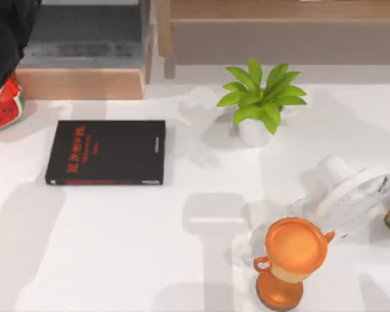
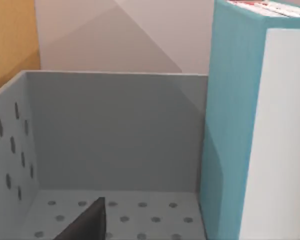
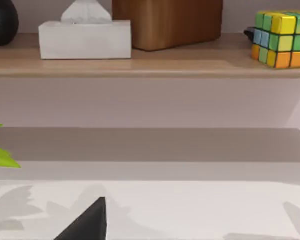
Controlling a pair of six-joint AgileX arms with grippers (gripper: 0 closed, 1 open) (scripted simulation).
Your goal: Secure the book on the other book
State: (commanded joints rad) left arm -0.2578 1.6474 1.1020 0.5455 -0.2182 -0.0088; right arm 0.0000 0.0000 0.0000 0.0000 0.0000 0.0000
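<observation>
Toward the desk's far left, the other book [image 1: 106, 153] lies flat, cover up with its red lettering showing, well apart from everything else on the desk [image 1: 117, 260]. That makes it a ready base: it sits clear of clutter, so something of like size could be laid square on top.

The book [image 2: 240, 125] stands upright in the left wrist view, its light blue cover at one side of a grey perforated bin [image 2: 115, 135], pressed near the bin's wall. Upright like this, it offers its edges for a pinch, which I judge is why the left arm looks into the bin. A dark sliver of the left gripper [image 2: 87, 222] pokes in low down; whether its fingers are apart or together I cannot tell.

The right gripper [image 3: 87, 222] shows likewise as a dark sliver, facing a shelf [image 3: 150, 67] with a tissue box [image 3: 85, 37] and a colour cube [image 3: 282, 37]; again I cannot tell how its fingers stand.

Along the desk's right side sit a potted plant [image 1: 260, 97], a white fan [image 1: 351, 192] and an orange trophy [image 1: 292, 260], all well apart from the other book.
</observation>
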